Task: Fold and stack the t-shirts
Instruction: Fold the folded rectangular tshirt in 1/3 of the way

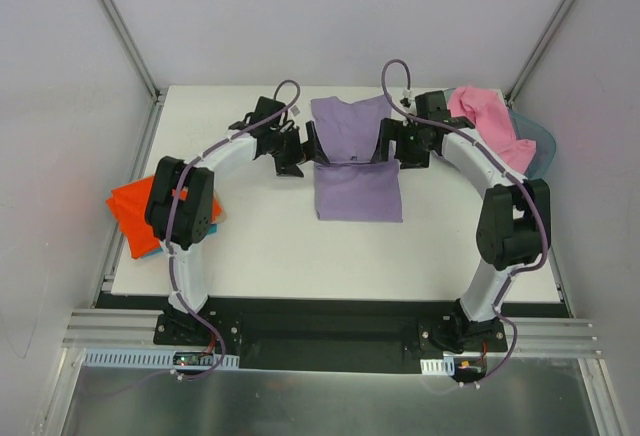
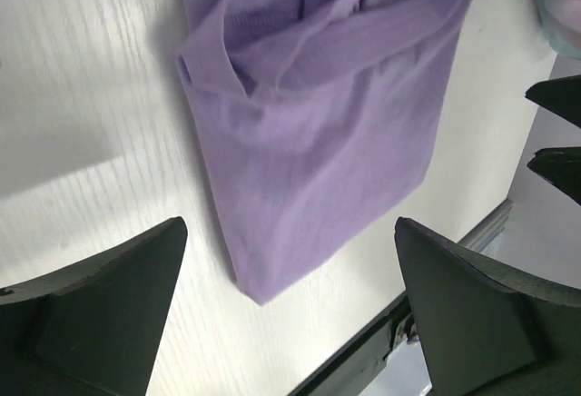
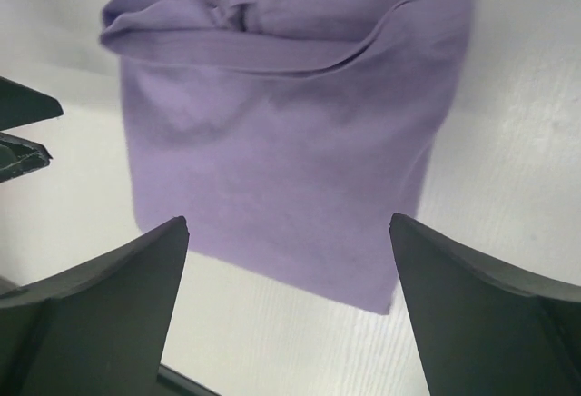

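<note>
Nearest your arm bases, at the left edge of the white wood-grain tabletop (image 1: 270, 256), a flat orange-red cloth t-shirt (image 1: 132, 211) lies over a teal one (image 1: 146, 253), of which only a sliver shows. That looks like the stack you are building.

Mid-table lies the lavender-purple soft knit t-shirt (image 1: 357, 181), narrowed to a long rectangle. Its near half is smooth and flat, and a stitched hem band crosses it about level with your grippers. The left gripper (image 1: 300, 151) hangs just beside its left edge and the right gripper (image 1: 392, 146) just beside its right edge. In the wrist views the black wedge-shaped left fingers (image 2: 109, 314) and right fingers (image 3: 481, 314) are spread wide with nothing between them.

My reading is that you are about to pinch for the next crosswise fold. Bring both grippers down level with each other and take every layer at the outer edges. Close fully before lifting, because thin knit like this will likely slip and sag. Carry both sides at the same pace so the edge lands square. The left wrist view shows cloth bunched at the left end of the band, so smooth it first or the fold will trap it.

Farthest off, at the right rear, a crumpled pink cloth t-shirt (image 1: 485, 121) lies heaped in the rounded grey-blue plastic basket (image 1: 540, 141).
</note>
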Motion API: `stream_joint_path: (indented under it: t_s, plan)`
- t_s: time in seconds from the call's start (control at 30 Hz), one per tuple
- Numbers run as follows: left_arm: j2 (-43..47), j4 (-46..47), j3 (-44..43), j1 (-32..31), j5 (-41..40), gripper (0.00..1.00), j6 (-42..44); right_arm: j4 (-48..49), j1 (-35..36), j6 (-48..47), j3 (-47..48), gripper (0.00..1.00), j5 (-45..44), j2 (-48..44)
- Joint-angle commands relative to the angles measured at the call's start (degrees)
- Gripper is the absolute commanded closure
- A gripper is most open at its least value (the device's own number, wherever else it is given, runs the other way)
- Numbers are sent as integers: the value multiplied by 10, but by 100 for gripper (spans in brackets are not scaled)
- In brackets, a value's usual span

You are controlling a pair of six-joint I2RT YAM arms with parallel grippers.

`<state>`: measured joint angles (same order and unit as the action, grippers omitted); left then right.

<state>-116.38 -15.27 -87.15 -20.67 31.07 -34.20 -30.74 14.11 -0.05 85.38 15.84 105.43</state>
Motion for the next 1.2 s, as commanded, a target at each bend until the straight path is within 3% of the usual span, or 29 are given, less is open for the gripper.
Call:
stream_joint_path:
  t_s: [0.0,0.2,0.4,0.6,0.77,0.9,1.03,1.13,1.17]
  plan:
    - [122,0,96,-6,-8,1,-5,45,29,17,-36,3,62,-44]
    - [260,0,259,-7,-67,1,-17,70,77,45,-17,3,59,25]
    - [386,2,391,-8,-102,1,-60,112,91,88,79,3,46,131]
    - [448,3,442,-9,-113,1,-68,135,90,118,236,3,-40,230]
    - [469,3,462,-9,-111,1,-75,130,90,126,288,3,-60,250]
    - [468,7,471,-10,-113,1,-76,127,90,118,233,3,-70,189]
    - [444,30,456,-15,-98,1,-79,135,91,99,108,3,-98,68]
    - [406,60,431,-29,-90,1,-85,142,92,109,-33,3,-143,-63]
    - [379,70,423,-32,-89,1,-87,149,93,118,-121,3,-153,-133]
